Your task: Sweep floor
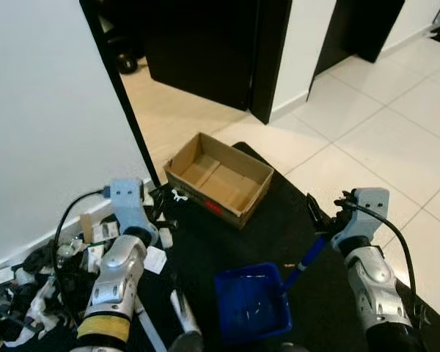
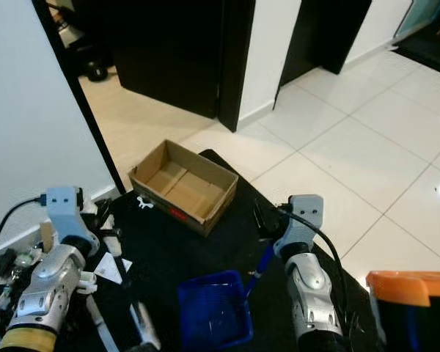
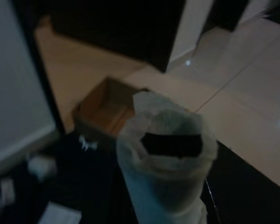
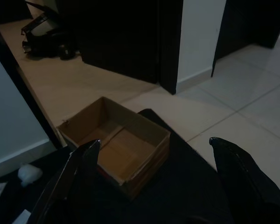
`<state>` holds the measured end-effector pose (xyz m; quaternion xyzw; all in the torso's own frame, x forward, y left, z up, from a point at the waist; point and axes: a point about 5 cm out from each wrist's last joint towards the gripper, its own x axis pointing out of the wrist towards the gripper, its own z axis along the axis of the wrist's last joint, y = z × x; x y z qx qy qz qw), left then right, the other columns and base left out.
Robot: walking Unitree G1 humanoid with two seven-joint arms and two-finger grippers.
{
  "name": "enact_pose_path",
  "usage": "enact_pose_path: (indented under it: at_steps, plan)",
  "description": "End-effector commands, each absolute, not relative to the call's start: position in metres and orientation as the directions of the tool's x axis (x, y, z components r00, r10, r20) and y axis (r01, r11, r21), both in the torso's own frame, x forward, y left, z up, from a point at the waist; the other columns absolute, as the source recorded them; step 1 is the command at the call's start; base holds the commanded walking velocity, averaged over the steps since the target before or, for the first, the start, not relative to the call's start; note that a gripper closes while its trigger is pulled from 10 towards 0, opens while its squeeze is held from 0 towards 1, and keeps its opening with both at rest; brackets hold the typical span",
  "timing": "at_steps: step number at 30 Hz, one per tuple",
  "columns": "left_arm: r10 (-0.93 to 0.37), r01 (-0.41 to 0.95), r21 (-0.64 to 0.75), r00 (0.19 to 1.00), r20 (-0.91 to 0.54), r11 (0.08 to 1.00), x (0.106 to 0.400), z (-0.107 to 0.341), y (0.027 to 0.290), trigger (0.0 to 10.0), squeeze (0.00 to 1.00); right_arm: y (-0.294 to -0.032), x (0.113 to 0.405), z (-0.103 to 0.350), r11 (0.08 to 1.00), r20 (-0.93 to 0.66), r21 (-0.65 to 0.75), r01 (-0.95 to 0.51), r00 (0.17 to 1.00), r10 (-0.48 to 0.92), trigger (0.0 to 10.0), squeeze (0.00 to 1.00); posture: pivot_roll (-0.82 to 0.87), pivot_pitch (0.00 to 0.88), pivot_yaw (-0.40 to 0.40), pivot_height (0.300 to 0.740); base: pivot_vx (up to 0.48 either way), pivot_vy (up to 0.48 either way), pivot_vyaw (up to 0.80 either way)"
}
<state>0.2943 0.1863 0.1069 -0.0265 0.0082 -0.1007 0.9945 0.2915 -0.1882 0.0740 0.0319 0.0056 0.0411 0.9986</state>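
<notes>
**Item: hallway floor, sweeping set-up, seen from the head camera**

- Floor (image 1: 381, 132): pale tiles, with a black mat (image 1: 279, 220) spread over the near part.
- Cardboard box (image 1: 218, 180): open-topped and empty, it stood on the far end of the mat, near a dark door (image 1: 205, 44).
- Blue dustpan (image 1: 253, 304): it lay on the mat between the two arms, nearer the robot than the box. Its blue handle (image 1: 308, 258) slanted up toward the right arm.
- Right tool (image 4: 155, 141): raised above the mat, pointing toward the box. The two black fingers (image 4: 238, 168) were spread wide apart. Whether the handle touched them could not be told.
- Left tool (image 1: 158, 211): raised by the white wall (image 1: 44, 110). Whether it was spread or pressed together could not be told; a blurred pale cylinder (image 3: 165, 172) stood before its camera.
- Paper scraps (image 1: 155, 258): scattered on the mat's left edge, just beside the left arm.
- Small white piece (image 1: 178, 195): it lay on the mat close to the box.
- Cables and clutter (image 1: 29, 279): heaped along the foot of the wall.
</notes>
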Motion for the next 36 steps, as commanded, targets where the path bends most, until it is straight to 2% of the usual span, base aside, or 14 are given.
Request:
enact_pose_path:
  at_steps: [1,7,10,13,17,24,34,35,36]
  plan:
    - [-0.247,0.247,0.02,0.969,0.003,0.969,0.294,0.117,0.179,10.0,0.0,-0.19,0.289,0.069,0.995,-0.041,0.078,-0.055,0.997,0.059,10.0,0.0,0.1,0.062,-0.003,0.74,0.0,0.0,0.0]
    - [-0.265,0.266,0.03,0.964,-0.012,0.964,0.293,0.117,0.169,10.0,0.0,-0.187,0.278,0.064,0.996,-0.068,0.053,-0.065,0.995,0.068,10.0,0.0,0.09,0.067,0.001,0.74,0.0,0.0,0.0]
    - [-0.277,0.279,0.04,0.96,-0.046,0.959,0.287,0.112,0.166,10.0,0.0,-0.185,0.268,0.066,0.996,-0.058,-0.008,-0.09,0.994,0.09,10.0,0.0,0.08,0.074,0.0,0.74,0.0,0.0,0.0]
    - [-0.284,0.287,0.037,0.956,-0.073,0.957,0.282,0.107,0.162,10.0,0.0,-0.184,0.259,0.059,0.987,-0.127,-0.058,-0.147,0.982,0.139,10.0,0.0,0.08,0.071,-0.008,0.74,0.0,0.0,0.0]
    - [-0.284,0.287,0.03,0.956,-0.078,0.958,0.281,0.107,0.16,10.0,0.0,-0.188,0.256,0.045,0.989,-0.182,-0.074,-0.13,0.977,0.115,10.0,0.0,0.08,0.069,-0.008,0.74,0.0,0.0,0.0]
    - [-0.275,0.279,0.029,0.957,-0.09,0.96,0.28,0.106,0.159,10.0,0.0,-0.196,0.27,0.027,0.993,-0.263,-0.068,-0.099,0.962,0.078,10.0,0.0,0.09,0.048,-0.001,0.74,0.0,0.0,0.0]
    - [-0.263,0.267,0.04,0.961,-0.09,0.963,0.281,0.109,0.159,10.0,0.0,-0.194,0.294,0.036,0.989,-0.263,-0.073,-0.13,0.959,0.106,10.0,0.0,0.13,0.034,-0.001,0.74,0.0,0.0,0.0]
    - [-0.258,0.262,0.04,0.962,-0.091,0.964,0.281,0.109,0.16,10.0,0.0,-0.194,0.295,0.036,0.988,-0.268,-0.075,-0.136,0.957,0.111,9.4,0.0,0.13,0.034,-0.004,0.74,0.0,0.0,0.0]
    - [-0.255,0.259,0.04,0.963,-0.092,0.965,0.281,0.109,0.161,10.0,0.0,-0.194,0.296,0.035,0.987,-0.272,-0.076,-0.139,0.956,0.114,9.4,0.0,0.13,0.034,-0.004,0.74,0.0,0.0,0.0]
